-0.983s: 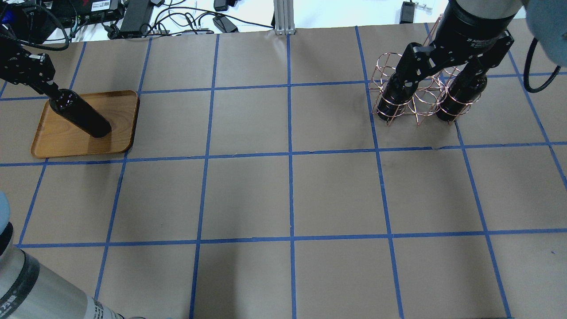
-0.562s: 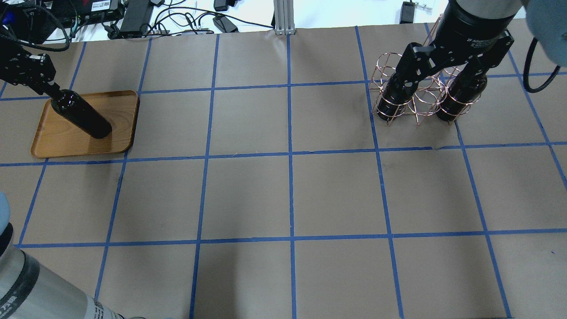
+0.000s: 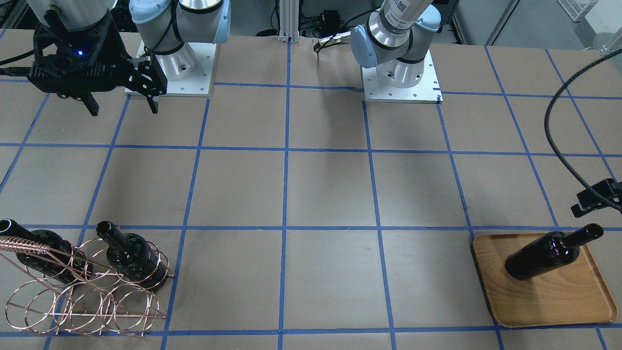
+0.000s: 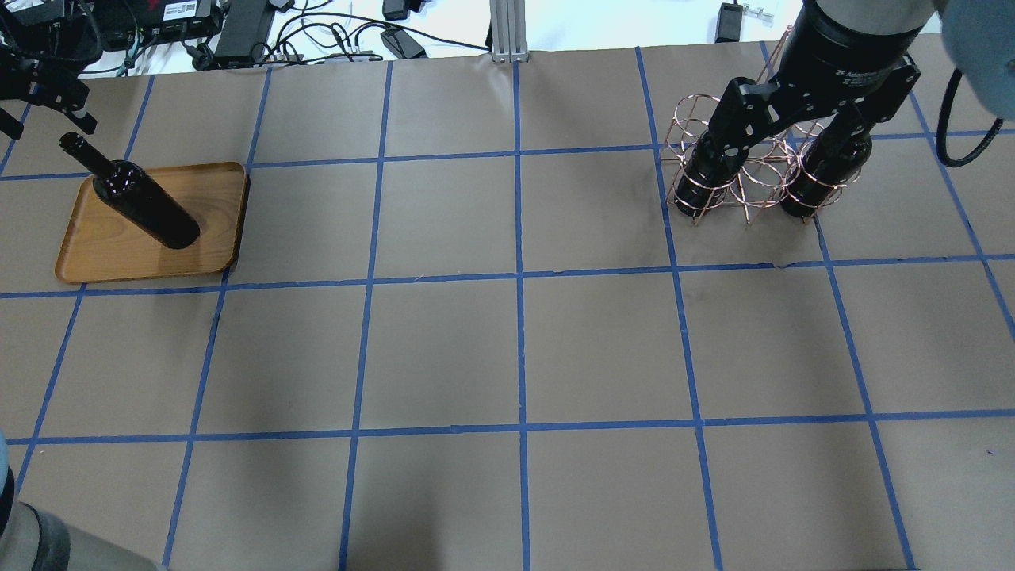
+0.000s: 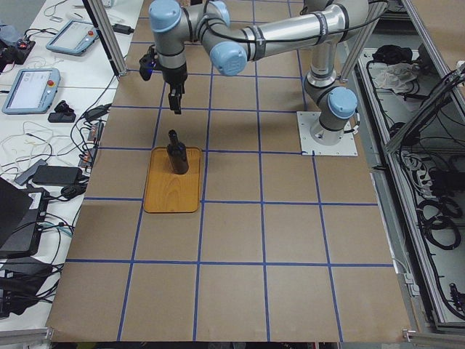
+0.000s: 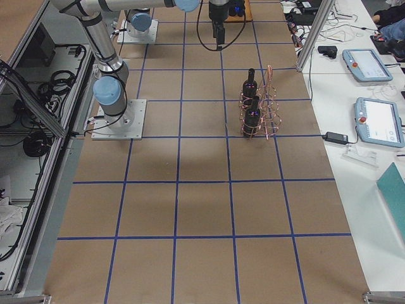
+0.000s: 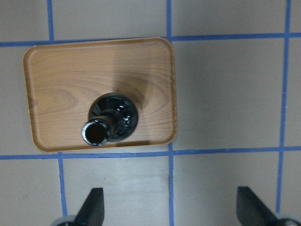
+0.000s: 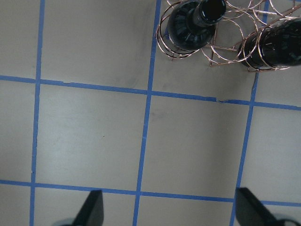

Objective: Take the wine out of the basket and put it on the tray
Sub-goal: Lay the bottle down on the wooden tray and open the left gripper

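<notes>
A near-black wine bottle (image 4: 147,206) stands upright on the wooden tray (image 4: 103,246), seen from above in the left wrist view (image 7: 113,117) and from the front (image 3: 549,255). My left gripper (image 4: 44,119) is open and empty above the bottle's neck, clear of it; its fingers (image 7: 94,207) frame the lower edge of the wrist view. The copper wire basket (image 4: 749,178) holds two more upright bottles (image 4: 706,178) (image 4: 825,174). My right gripper (image 3: 122,104) is open and empty, high over the table on the robot's side of the basket (image 8: 225,47).
Brown paper with blue tape grid lines covers the table (image 4: 515,341). Cables and power bricks (image 4: 317,36) lie beyond the far edge. The two arm bases (image 3: 398,73) stand on white plates at the robot's side.
My left gripper was at the bottle's neck; it has let go and moved up and away. The bottle stays on the tray. The right arm has not moved.
</notes>
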`<control>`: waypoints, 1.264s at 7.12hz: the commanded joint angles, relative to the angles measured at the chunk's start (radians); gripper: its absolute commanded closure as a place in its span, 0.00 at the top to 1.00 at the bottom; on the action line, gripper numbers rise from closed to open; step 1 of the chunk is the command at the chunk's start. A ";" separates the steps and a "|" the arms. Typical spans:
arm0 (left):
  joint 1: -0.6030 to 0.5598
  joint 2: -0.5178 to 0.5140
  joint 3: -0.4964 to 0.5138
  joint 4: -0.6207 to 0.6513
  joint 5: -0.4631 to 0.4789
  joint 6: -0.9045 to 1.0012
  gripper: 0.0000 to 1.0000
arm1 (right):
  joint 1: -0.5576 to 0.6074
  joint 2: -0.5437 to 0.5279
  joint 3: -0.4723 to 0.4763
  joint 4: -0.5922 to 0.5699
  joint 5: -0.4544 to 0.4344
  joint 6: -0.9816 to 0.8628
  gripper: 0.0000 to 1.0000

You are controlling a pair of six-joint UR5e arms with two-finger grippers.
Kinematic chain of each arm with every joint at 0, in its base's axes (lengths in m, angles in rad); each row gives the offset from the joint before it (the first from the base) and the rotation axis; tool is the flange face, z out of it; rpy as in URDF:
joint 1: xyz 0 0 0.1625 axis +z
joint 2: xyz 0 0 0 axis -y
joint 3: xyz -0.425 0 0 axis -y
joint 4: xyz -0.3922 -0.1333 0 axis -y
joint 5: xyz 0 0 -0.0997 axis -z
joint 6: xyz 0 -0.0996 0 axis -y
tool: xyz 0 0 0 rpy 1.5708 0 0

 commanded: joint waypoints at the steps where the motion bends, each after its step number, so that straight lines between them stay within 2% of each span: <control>1: -0.220 0.107 -0.045 -0.032 -0.003 -0.217 1.00 | 0.000 0.000 0.000 -0.001 0.004 0.002 1.00; 2: -0.304 0.141 -0.106 -0.030 -0.019 -0.297 1.00 | 0.000 0.000 0.000 0.000 -0.002 0.005 1.00; 4: -0.384 0.184 -0.168 -0.026 -0.014 -0.301 1.00 | 0.000 0.000 0.000 0.000 -0.005 -0.004 1.00; 9: -0.404 0.231 -0.194 -0.030 -0.006 -0.301 1.00 | -0.002 0.000 0.000 -0.003 -0.003 0.006 1.00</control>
